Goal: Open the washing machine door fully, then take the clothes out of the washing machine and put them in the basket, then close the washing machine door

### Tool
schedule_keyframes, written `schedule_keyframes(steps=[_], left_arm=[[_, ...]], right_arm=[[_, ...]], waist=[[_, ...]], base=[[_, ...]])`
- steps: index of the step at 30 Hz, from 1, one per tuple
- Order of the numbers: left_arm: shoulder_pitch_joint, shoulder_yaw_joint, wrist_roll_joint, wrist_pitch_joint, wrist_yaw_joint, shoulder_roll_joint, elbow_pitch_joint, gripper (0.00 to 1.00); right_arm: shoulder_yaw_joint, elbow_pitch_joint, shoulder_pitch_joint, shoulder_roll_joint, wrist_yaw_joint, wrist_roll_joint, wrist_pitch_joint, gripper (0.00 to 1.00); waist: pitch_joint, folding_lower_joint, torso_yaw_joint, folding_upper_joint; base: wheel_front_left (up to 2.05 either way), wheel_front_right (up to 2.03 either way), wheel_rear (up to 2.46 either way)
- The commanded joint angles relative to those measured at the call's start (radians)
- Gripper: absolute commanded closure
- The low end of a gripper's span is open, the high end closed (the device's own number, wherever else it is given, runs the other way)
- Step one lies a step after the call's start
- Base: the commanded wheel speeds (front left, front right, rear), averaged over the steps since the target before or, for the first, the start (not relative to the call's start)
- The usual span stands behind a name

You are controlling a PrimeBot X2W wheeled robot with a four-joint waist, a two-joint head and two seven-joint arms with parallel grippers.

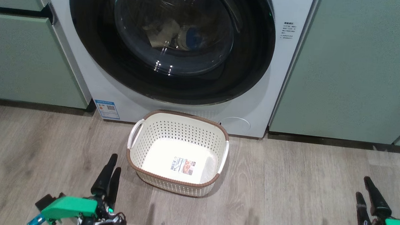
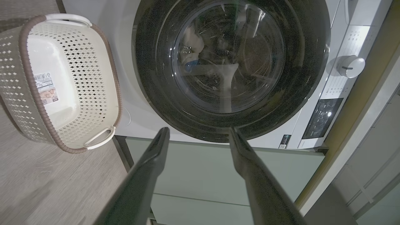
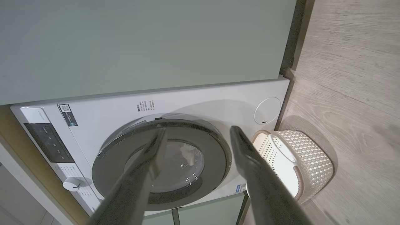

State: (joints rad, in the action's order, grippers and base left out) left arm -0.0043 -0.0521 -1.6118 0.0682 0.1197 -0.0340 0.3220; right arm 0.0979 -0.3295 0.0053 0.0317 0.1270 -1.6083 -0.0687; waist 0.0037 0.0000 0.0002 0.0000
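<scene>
Basket [image 1: 183, 114] right under slightly open washing machine door [image 1: 89, 45]; swing cd clip it. Left gripper [image 1: 115, 163] & right gripper [image 1: 363, 186] spread, empty.

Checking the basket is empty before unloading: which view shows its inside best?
The head view: it looks down into the basket, showing bottom and label. The left wrist view shows it sideways; in the right wrist view the right tool covers part.

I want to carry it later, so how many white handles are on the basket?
2: one handle on the left end of the basket, the other on its right end; none seems hidden.
</scene>
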Motion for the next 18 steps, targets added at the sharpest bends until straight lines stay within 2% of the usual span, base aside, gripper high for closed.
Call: schedule_keyframes(steps=[1,11,18], left_arm=[[-0.058,-0.001,0.011,-0.015,0.002,-0.009,-0.042,0.0],[-0.072,0.014,0.041,-0.047,0.003,-0.019,-0.056,0.0],[-0.085,0.028,0.165,-0.081,-0.005,-0.034,-0.054,0.0]], right_arm=[[-0.004,0.04,-0.063,0.018,0.001,0.018,0.01,0.0],[-0.032,0.042,-0.076,0.033,0.001,0.06,0.046,0.0],[-0.062,0.024,-0.093,0.057,0.001,0.152,0.079,0.0]], waist=[[0.0,0.0,0.0,0.0],[-0.001,0.0,0.001,0.0],[-0.002,0.0,0.0,0.0]], base=[[0.0,0.0,0.0],[0.0,0.0,0.0],[0.0,0.0,0.0]])
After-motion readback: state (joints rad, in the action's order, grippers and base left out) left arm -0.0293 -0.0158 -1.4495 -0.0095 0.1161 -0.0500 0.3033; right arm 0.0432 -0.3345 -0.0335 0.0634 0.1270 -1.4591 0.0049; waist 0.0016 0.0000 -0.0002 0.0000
